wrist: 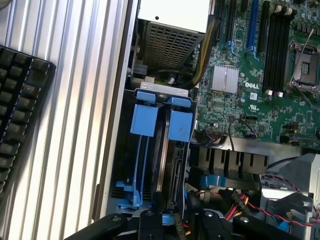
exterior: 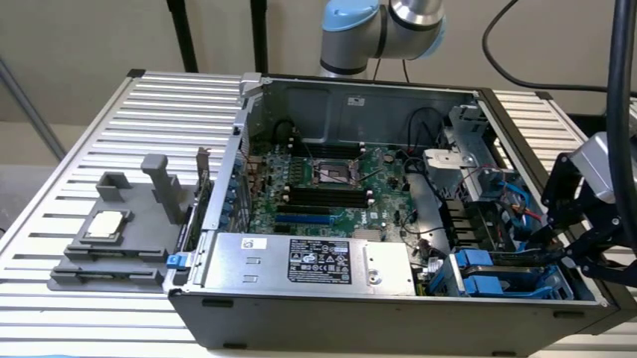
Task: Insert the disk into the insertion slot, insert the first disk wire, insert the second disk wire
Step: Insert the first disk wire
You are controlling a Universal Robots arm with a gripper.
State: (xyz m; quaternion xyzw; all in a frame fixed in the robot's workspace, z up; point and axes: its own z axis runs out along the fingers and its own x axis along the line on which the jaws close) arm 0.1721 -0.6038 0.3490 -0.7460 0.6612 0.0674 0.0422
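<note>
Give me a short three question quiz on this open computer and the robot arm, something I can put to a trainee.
1. True or false: the computer case is closed, with its side panel on.
2. In the exterior view, which part is the gripper nearest? A the insertion slot; B the grey holder on the table; C the processor socket.
3. Fill in: the big label on the silver power supply is ___ in colour.
Key: 1 false; 2 A; 3 black.
</note>
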